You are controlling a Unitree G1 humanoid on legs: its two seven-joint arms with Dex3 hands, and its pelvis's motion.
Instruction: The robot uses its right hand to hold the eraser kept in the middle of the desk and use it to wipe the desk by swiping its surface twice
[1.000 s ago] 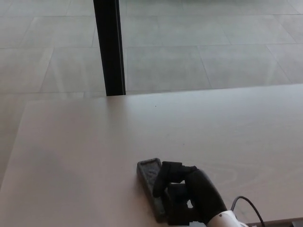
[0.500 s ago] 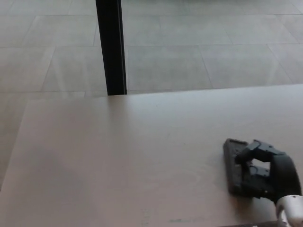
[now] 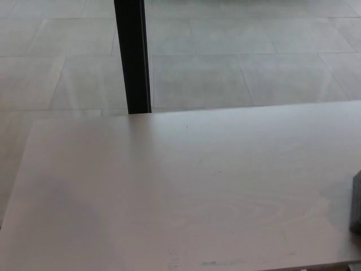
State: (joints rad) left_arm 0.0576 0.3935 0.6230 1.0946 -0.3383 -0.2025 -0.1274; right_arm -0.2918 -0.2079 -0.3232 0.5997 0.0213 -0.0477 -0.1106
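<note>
Head view: eraser almost out of frame at the right edge

Head view gives you a pale wooden desk [image 3: 169, 192] filling the lower half of the picture, with its far edge running slightly uphill from left to right. At the extreme right edge, low down, you can make out a narrow dark sliver [image 3: 357, 203] resting on the desk surface. It looks like the near end of the eraser, but only a thin strip shows, so you cannot tell its full shape or how it lies. A soft shadow sits on the wood just beside it.

You will not find either robot hand in the picture. The right hand is outside the frame, so you cannot tell how far its fingers are spread or whether they are wrapped around the eraser. The left hand does not show either.

Beyond the desk you see a floor of large grey tiles [image 3: 237, 62] with pale grout lines and a faint sheen. A black upright post [image 3: 133, 56] stands on that floor, rising from just behind the desk's far edge, left of centre, and running out of the top of the picture. The middle of the desk carries a faint wood grain and a tiny dark speck near the far edge.
</note>
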